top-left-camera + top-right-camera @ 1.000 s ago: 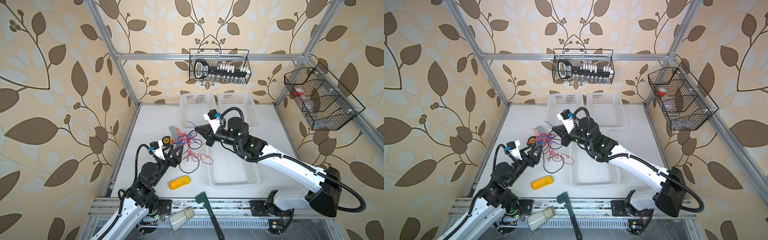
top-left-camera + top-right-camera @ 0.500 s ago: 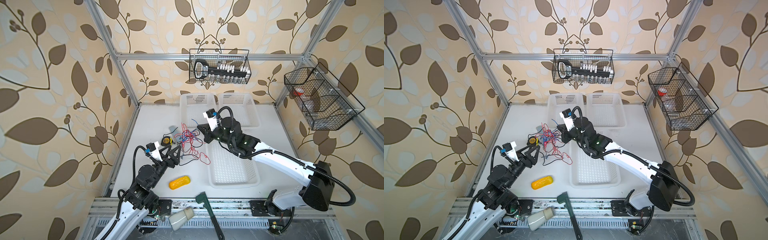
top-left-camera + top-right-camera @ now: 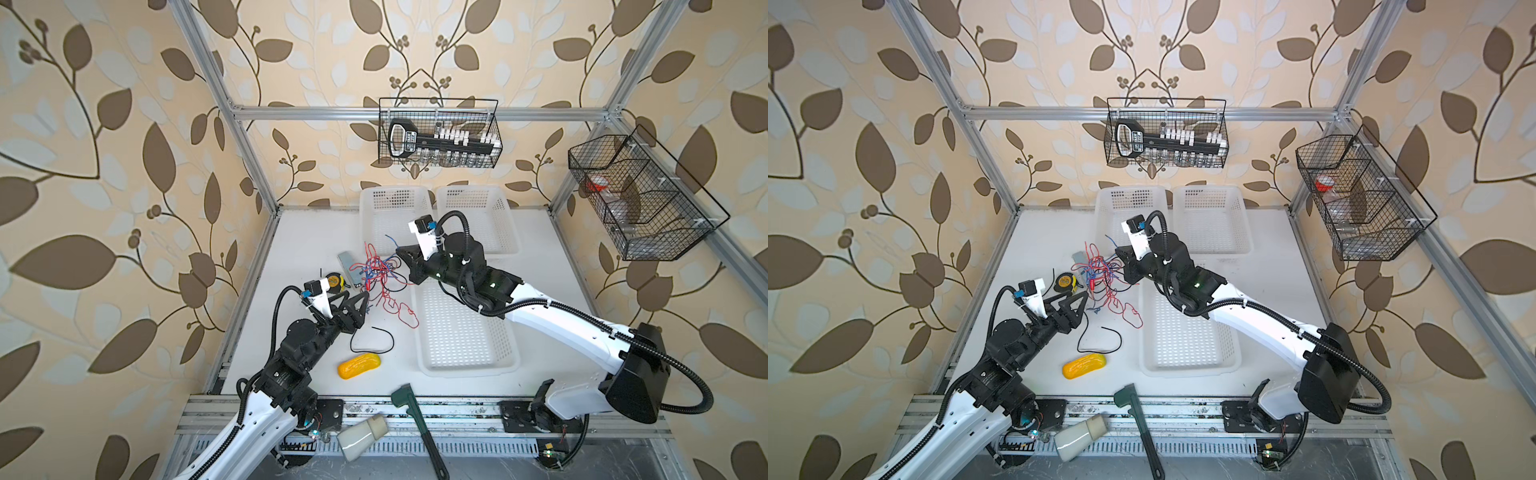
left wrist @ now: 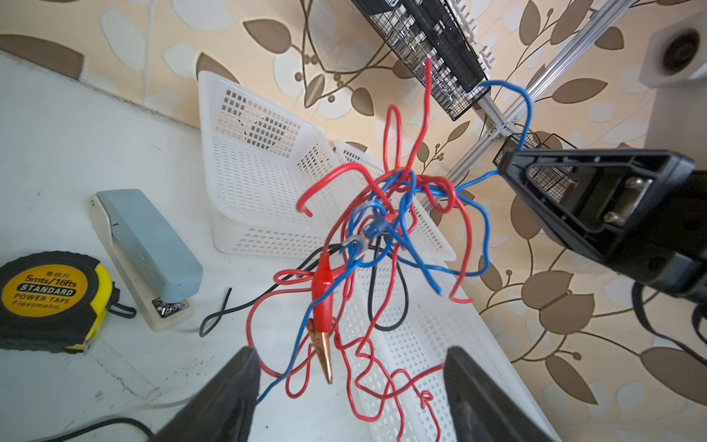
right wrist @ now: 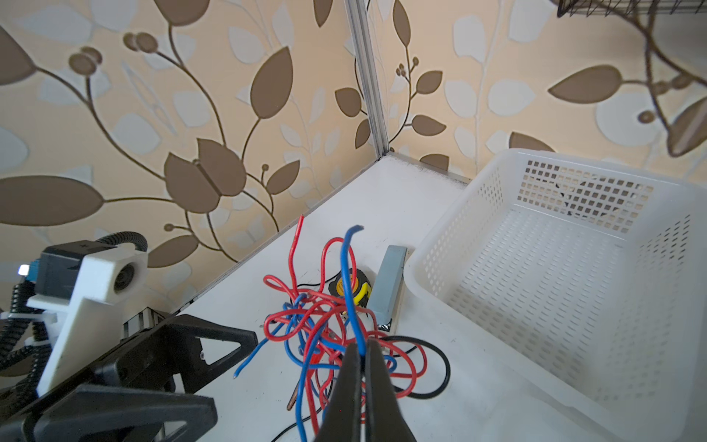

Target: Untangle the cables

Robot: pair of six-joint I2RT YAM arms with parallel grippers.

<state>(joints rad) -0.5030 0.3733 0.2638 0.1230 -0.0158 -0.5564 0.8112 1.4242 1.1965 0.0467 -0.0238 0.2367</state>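
Observation:
The cables are a knot of red, blue and black wires hanging above the table's left middle. My right gripper is shut on a blue strand and holds the knot up. My left gripper stands open just below the knot. Red loops and a red alligator clip dangle between its fingers, which close on nothing. A loose black cable lies on the table by the left gripper.
A tape measure and a grey stapler lie left of the knot. A flat white tray sits under the right arm, with two white baskets behind. A yellow object and a green-handled tool lie near the front.
My right gripper has carried the knot a little right and toward the back. The left gripper has shifted only slightly and has stayed open.

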